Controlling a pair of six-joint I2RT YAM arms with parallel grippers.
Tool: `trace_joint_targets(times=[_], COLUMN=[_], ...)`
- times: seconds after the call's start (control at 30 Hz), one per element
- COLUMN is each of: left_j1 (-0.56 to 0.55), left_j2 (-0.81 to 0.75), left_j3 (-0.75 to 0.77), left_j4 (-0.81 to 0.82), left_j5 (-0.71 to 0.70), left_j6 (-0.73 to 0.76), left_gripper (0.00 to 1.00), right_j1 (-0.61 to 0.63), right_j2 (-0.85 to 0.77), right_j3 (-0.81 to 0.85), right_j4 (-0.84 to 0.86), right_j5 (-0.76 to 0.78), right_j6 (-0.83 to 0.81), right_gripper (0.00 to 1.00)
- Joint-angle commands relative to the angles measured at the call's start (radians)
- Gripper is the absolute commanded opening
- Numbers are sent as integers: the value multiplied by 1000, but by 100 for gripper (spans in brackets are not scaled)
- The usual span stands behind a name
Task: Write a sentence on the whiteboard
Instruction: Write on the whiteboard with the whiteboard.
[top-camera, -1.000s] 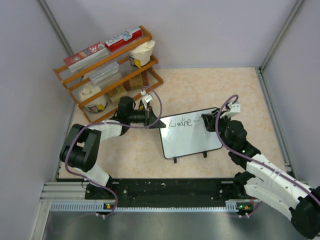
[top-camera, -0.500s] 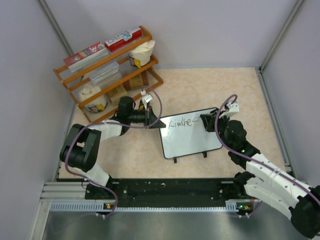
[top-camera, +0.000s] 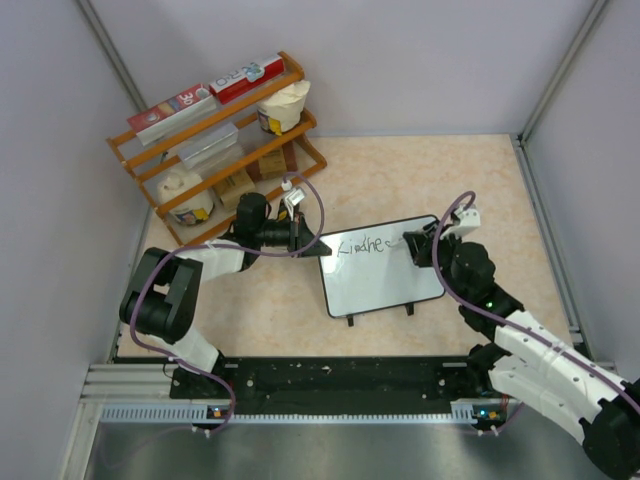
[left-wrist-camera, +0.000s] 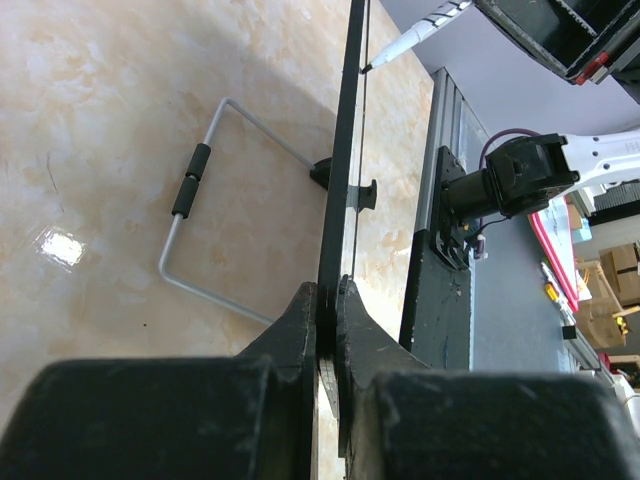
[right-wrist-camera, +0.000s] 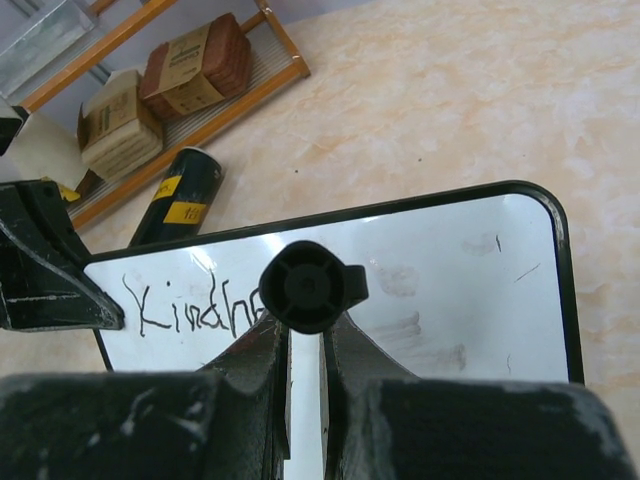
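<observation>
The whiteboard (top-camera: 385, 280) stands tilted on the table, with black handwritten letters of the sentence (top-camera: 360, 246) along its top left. My left gripper (top-camera: 312, 243) is shut on the board's left edge; the left wrist view shows the frame (left-wrist-camera: 345, 150) edge-on between its jaws. My right gripper (top-camera: 420, 245) is shut on a marker, whose black end (right-wrist-camera: 308, 287) fills the right wrist view above the board (right-wrist-camera: 450, 290). The marker's black tip (left-wrist-camera: 415, 35) touches the board's face to the right of the letters (right-wrist-camera: 190, 305).
A wooden rack (top-camera: 215, 135) with boxes, packages and white tubs stands at the back left. The board's wire stand (left-wrist-camera: 190, 190) rests on the table behind it. Grey walls close in both sides, and a black rail (top-camera: 330, 375) runs along the near edge.
One more letter has appeared at the right end of the written word. My right gripper with the marker has shifted slightly right. The left arm has held still.
</observation>
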Motion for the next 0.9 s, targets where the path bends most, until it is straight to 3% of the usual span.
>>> trace_joint_targets(times=[0.0, 0.4, 0.63, 0.87], left_j1=[-12, -12, -12, -12], left_j2=[29, 29, 30, 29], left_j3=[-11, -12, -12, -12], left_j4=[-59, -59, -59, -62], left_j5=[-59, -60, -62, -62], left_j6=[129, 131, 133, 134], left_gripper=[0, 0, 0, 0], right_j1=[-7, -7, -7, -13], right_j2=[-13, -8, -122, -77], right_j3=[-22, -23, -28, 4], right_j4=[34, 80, 74, 45], right_j5=[-28, -67, -9, 68], right_j6=[-15, 20, 13, -18], right_gripper=[0, 0, 0, 0])
